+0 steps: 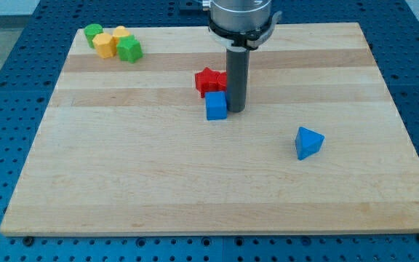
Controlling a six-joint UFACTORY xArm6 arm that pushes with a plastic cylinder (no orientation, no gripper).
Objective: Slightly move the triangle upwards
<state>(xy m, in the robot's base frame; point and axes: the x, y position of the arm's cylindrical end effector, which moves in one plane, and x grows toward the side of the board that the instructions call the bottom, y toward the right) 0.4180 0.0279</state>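
No gripper here, just the rod; the tip sits right beside the blue cube, well apart from the blue triangle lower right on the surface, probably untouched so far

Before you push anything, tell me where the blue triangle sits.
The blue triangle sits alone at the view's lower right of the board, well right of and below my tip and the blue cube.
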